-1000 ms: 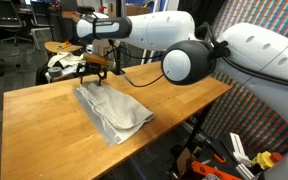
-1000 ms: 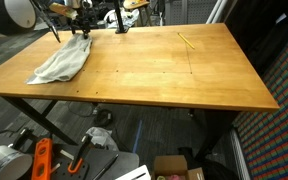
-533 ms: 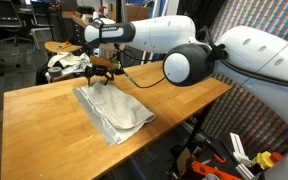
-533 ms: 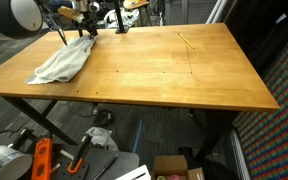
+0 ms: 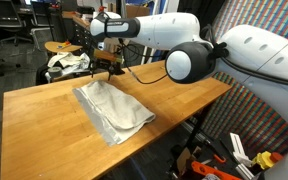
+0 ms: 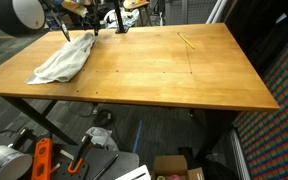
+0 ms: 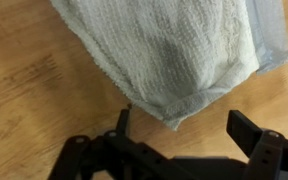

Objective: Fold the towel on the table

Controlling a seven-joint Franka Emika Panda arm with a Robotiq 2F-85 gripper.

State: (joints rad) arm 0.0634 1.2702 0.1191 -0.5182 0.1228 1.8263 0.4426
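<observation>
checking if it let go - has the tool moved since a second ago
Yes: the tool has risen off the far corner of the towel, higher above the table; it is open and empty.

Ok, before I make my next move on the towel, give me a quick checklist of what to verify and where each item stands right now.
1. Gripper empty, jaws open: ok.
2. Gripper off the cloth: ok. In an exterior view it appears to hang just above the far end of the towel, not touching it.
3. Towel wholly on the table, nothing hanging over an edge: ok.
4. Towel layers squared up: not ok. It looks rumpled in both exterior views, with uneven edges.
5. A corner in sight to grasp: ok. The wrist view shows one pointing between the gripper's fingers.
6. How many layers meet at that corner: cannot tell.
</observation>
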